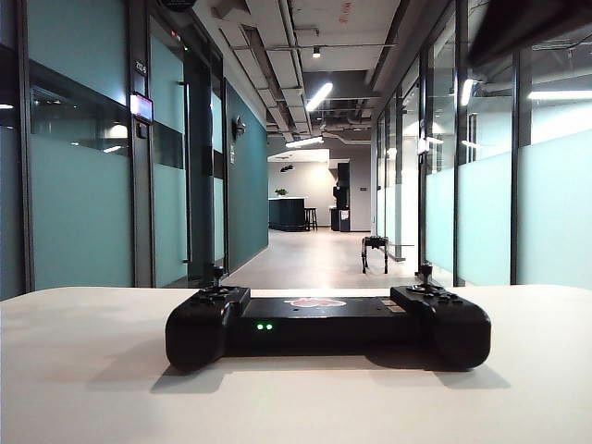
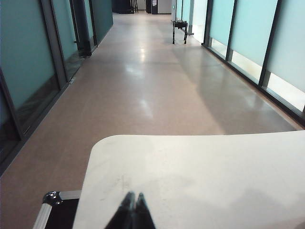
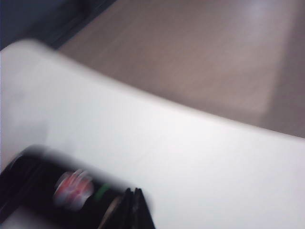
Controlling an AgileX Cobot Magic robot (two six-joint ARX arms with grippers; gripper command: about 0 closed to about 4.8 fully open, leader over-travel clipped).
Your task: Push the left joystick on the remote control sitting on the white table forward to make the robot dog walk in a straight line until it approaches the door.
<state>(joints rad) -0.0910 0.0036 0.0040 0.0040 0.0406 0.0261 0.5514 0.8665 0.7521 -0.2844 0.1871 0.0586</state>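
Sitting on the plain matte white table (image 1: pixel 83 370), the wide black gamepad-style remote control (image 1: pixel 327 326) faces the corridor, its left joystick (image 1: pixel 217 275) upright and untouched. Down the hall stands the small black robot dog (image 1: pixel 375 252). Both the left gripper (image 2: pixel 132 204) and right gripper (image 3: pixel 133 202) have jaws pressed together, holding nothing; the right hangs above the controller.

Not much for you to read here tbh. The remote control (image 1: pixel 327 324) has a red-white logo (image 1: pixel 314 302) on its middle bar, but you can't make out any letters, and it's just a blur in the right wrist view. There's a small plate (image 1: pixel 141 68) on the left wall frame with digits too tiny to read
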